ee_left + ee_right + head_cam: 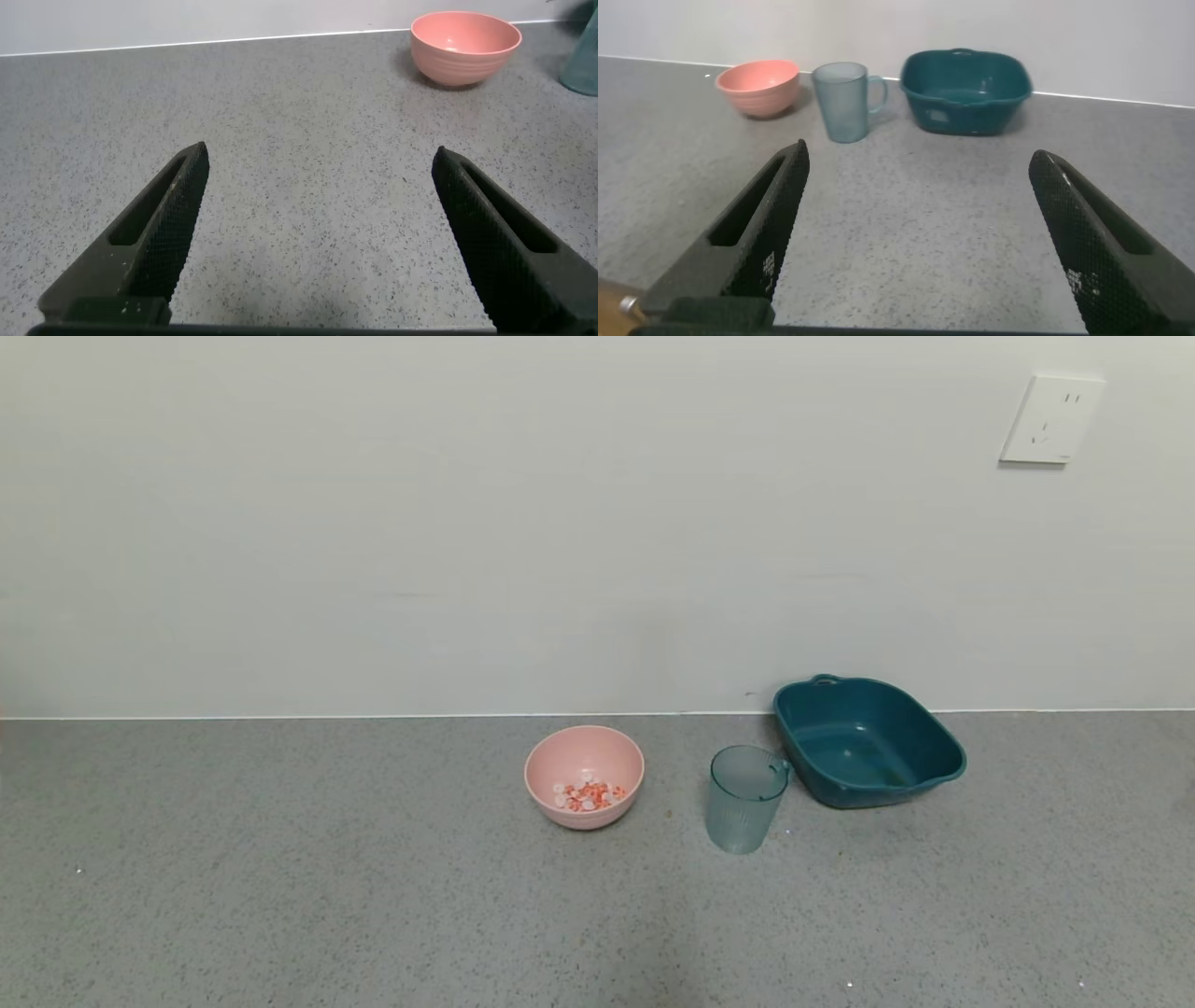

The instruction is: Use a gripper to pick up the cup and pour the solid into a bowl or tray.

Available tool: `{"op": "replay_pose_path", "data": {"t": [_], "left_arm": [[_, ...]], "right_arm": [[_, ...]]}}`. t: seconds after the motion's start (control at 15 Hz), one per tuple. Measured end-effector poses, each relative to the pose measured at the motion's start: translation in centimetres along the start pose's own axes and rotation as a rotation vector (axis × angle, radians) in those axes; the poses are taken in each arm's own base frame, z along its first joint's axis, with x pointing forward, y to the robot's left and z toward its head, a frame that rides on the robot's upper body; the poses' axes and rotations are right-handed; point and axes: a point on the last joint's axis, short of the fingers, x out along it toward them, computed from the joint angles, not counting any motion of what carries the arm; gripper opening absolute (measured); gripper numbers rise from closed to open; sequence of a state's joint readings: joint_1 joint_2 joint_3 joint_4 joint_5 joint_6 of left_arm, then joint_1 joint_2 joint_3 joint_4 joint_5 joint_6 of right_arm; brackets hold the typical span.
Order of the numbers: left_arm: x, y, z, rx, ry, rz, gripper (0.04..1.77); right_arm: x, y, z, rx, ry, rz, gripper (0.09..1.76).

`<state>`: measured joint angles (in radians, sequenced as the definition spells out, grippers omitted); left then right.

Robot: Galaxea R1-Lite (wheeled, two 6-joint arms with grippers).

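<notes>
The pale teal ribbed cup (744,798) stands upright on the grey counter, right of the pink bowl (584,776). Red-orange and white bits (588,794) lie inside the bowl. The cup looks empty. Neither arm shows in the head view. My left gripper (320,161) is open and empty over bare counter, with the bowl (464,46) far ahead and the cup's edge (583,56) beside it. My right gripper (918,161) is open and empty, well short of the cup (844,101) and the bowl (760,87).
A dark teal tray with a handle (866,739) stands right behind the cup, against the white wall; it also shows in the right wrist view (966,90). A wall socket (1050,418) is high on the right. The grey counter (373,896) spreads in front.
</notes>
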<state>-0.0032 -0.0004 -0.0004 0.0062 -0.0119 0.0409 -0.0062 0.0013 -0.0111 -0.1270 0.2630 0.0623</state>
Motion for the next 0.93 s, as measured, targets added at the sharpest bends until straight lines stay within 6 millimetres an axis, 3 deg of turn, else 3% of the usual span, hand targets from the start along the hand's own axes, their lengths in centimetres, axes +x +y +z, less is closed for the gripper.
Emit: {"op": "replay_pose_path", "data": {"t": [0.2,0.53,0.93], "left_arm": [[0.0,0.0,0.0,0.000,0.000,0.000,1.72],[0.0,0.0,0.0,0.000,0.000,0.000,1.72],[0.0,0.0,0.0,0.000,0.000,0.000,1.72]], "right_arm": [[0.0,0.0,0.0,-0.004,-0.002,-0.004,1.71],[-0.1,-0.6,-1.3,-0.031,0.103,-0.259,1.71],[-0.1,-0.7,-1.5,-0.046,0.128,-0.282,1.71]]}}
